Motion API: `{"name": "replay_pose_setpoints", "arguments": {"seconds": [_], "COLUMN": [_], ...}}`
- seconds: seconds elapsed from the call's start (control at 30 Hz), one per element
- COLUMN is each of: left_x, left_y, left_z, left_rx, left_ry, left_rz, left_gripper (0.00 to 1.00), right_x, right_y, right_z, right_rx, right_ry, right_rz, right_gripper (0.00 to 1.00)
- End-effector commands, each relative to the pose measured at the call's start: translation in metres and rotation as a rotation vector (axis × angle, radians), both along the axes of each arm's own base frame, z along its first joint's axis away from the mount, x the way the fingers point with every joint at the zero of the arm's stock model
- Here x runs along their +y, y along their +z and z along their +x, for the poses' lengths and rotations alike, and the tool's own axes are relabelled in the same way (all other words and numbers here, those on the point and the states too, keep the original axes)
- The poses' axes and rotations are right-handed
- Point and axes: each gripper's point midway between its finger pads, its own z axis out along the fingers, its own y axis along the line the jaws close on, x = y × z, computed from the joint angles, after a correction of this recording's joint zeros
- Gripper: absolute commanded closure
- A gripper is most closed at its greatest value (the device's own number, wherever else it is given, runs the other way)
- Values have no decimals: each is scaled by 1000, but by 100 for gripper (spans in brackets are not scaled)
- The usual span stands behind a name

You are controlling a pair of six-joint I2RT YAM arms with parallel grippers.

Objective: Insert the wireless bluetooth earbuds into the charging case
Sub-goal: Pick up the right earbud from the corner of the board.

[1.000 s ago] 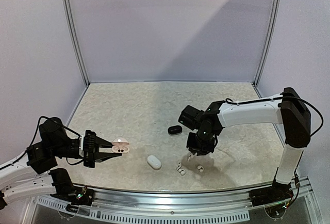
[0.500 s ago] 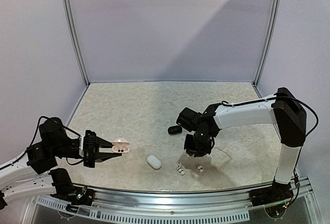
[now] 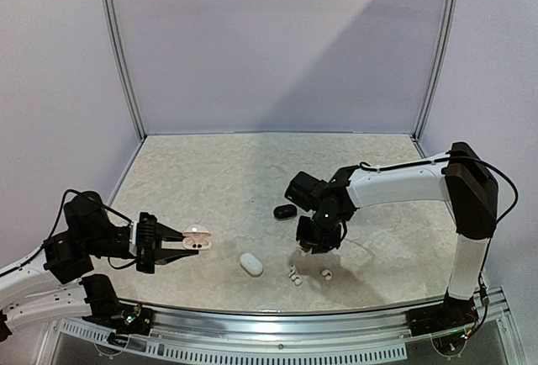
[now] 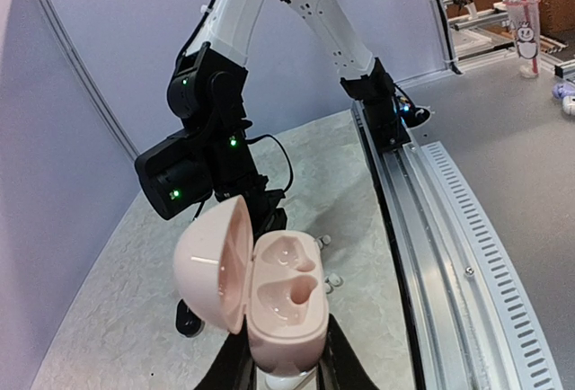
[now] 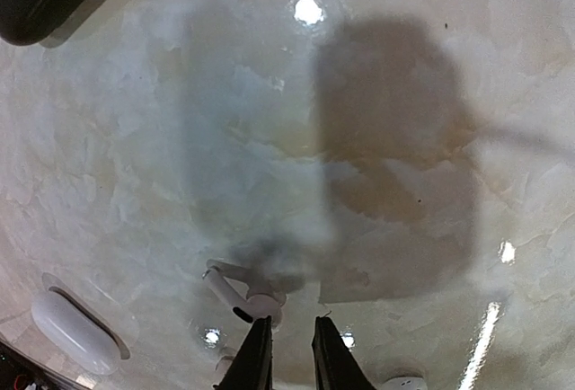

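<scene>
There's the marbled table (image 3: 210, 180), and the right gripper (image 5: 292, 323) hovers low over it, jaws narrow, only bare tabletop between them. Over on the left, the left gripper (image 4: 286, 363) clamps the pink charging case (image 4: 283, 305), lid swung open. The white earbuds (image 5: 238, 291) lie on the table, just beside the right fingertips.

One camera overhead, one riding on each of my wrists.
The top camera sits high behind my bases, looking down and forward over the whole surface (image 3: 210, 171). My left wrist camera looks past my left fingers (image 4: 344, 367) across the surface at my right arm (image 4: 234, 13); my right wrist camera stares straight down past my right fingers (image 5: 256, 358), very close, sharing the white case (image 5: 76, 332) with the top view.
</scene>
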Motion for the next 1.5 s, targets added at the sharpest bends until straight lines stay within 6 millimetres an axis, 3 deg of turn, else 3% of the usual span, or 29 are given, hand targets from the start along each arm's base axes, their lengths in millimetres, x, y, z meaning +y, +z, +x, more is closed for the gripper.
{"name": "replay_pose_setpoints", "arguments": {"seconds": [0.0, 0.37, 1.03, 1.27, 1.47], "left_x": [1, 1, 1, 2, 2], "left_y": [-8, -8, -7, -7, -7], "left_z": [-1, 0, 0, 0, -1], "left_rx": [11, 11, 9, 7, 7], "left_ry": [-7, -2, -1, 0, -1], "left_rz": [19, 18, 17, 18, 17], "left_gripper": [100, 100, 100, 100, 100], "right_x": [6, 18, -7, -5, -4], "right_y": [15, -4, -18, -14, 1], "right_z": [0, -4, 7, 7, -18], "right_rx": [-22, 1, -9, -15, 32], "right_ry": [6, -26, 77, 255, 710], "right_rz": [22, 27, -130, -130, -102], "right_gripper": [81, 73, 86, 96, 98]}}
